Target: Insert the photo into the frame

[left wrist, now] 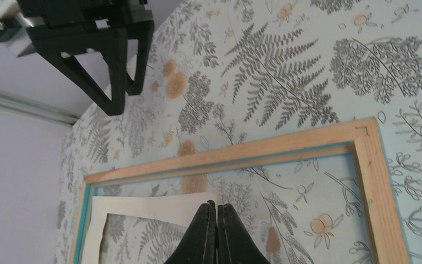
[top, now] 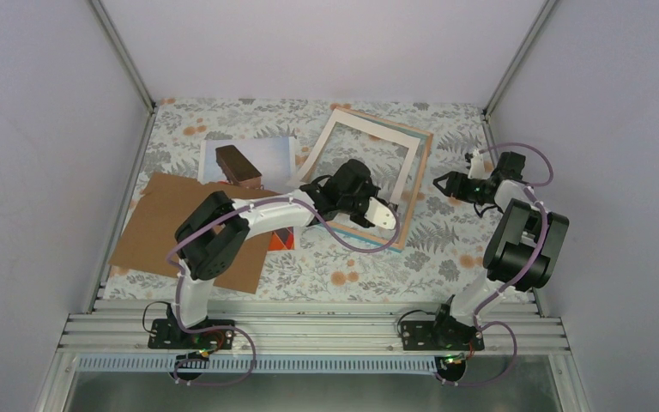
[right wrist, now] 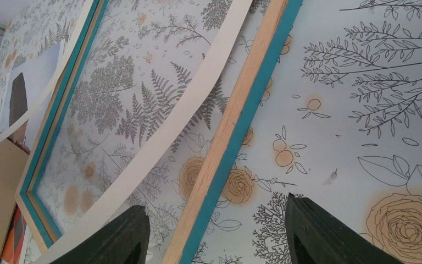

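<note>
At the left, the photo (top: 262, 154) is seen flat on the tabletop (top: 352, 275), partly under a brown board (top: 172, 232), outside the frame (left wrist: 231, 152). The left gripper (left wrist: 217, 220) is pressed together over the pane, at the curled mat (top: 319, 150); a pinch cannot be told. The right gripper (right wrist: 214, 242) is held spread and empty at the frame's right rim. Insertion is judged not yet begun.

A flat brown backing board (top: 150, 232) lies on the left of the worktop (top: 352, 270), which has a leaf and flower pattern. A cream mat border (top: 411, 167) sits farther back, a bit bent.
</note>
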### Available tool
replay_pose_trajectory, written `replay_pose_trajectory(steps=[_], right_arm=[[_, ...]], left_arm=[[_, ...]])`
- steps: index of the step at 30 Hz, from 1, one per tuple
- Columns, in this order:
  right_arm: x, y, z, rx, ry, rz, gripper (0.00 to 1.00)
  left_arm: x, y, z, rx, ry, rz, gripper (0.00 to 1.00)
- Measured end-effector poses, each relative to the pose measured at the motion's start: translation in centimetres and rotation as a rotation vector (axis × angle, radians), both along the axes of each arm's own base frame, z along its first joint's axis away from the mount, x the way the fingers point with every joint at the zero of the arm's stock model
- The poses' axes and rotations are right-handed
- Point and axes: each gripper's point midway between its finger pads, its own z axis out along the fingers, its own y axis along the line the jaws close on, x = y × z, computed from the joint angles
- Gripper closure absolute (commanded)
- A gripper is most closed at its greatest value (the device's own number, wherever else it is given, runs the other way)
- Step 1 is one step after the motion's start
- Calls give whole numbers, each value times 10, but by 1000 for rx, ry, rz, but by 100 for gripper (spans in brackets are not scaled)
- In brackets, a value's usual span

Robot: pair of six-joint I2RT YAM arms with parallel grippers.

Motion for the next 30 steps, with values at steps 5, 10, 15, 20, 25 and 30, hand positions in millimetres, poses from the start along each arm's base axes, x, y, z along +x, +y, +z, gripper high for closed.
replay_pose_trajectory(steps=[5,10,15,20,25,30], right_arm=[[0,0,0,0,0,0,39],[0,0,0,0,1,0,39],[0,0,0,0,1,0,38],[0,0,0,0,2,0,38],[-1,0,0,1,4,0,38],[-1,0,-1,-1,9,-1,36]], left_arm=[[-1,-9,15,-46,18,-11,98],[-4,-18,22,-75,47,-17,98],[1,-24,1,-56,77,1,98],[5,-25,-17,-33,83,15,93],[9,-24,-19,-28,65,28,49],[8,-22,-22,-15,81,30,24]])
